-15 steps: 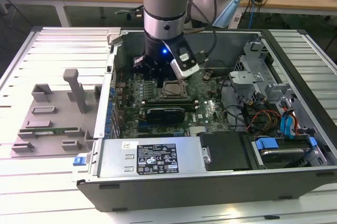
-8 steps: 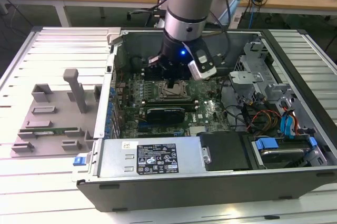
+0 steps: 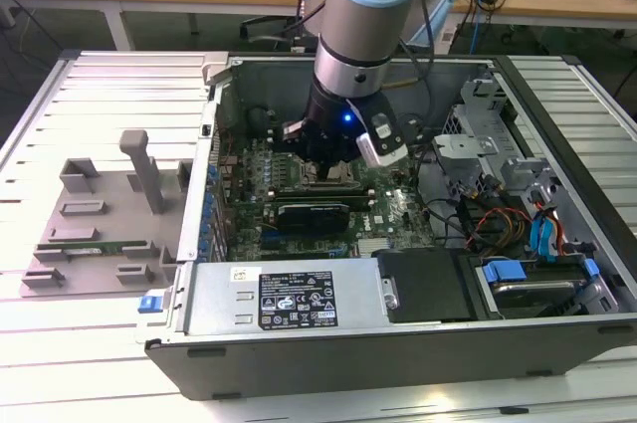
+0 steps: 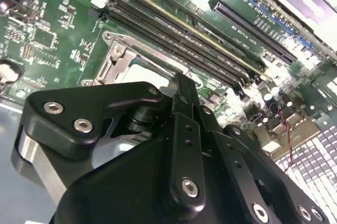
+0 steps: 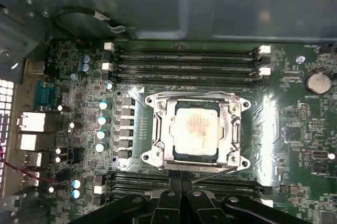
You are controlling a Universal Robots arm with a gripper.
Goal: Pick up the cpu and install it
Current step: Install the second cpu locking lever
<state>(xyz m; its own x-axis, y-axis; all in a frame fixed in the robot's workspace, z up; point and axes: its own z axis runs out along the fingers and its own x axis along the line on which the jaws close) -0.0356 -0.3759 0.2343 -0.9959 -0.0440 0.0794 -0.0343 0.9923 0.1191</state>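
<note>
The cpu [image 5: 196, 130], a square chip with a pale silver top, lies flat inside the metal socket frame [image 5: 232, 129] on the green motherboard [image 5: 295, 129]. A slice of the cpu [image 4: 150, 74] also peeks out past the black fingers [image 4: 181, 92] in the second wrist view. My gripper [image 5: 176, 177] hangs just above the socket's edge on the side nearest the lower memory slots, with its two fingers pressed together and nothing between them. In the exterior view the gripper [image 3: 323, 159] reaches down into the open computer case, covering the socket.
Memory slots [image 5: 184, 63] run along both sides of the socket. A black expansion card [image 3: 314, 214], the power supply [image 3: 289, 299], cables and a drive cage [image 3: 498, 144] crowd the case. At the exterior view's left a grey fixture [image 3: 105, 229] holds a green memory stick [image 3: 95, 242].
</note>
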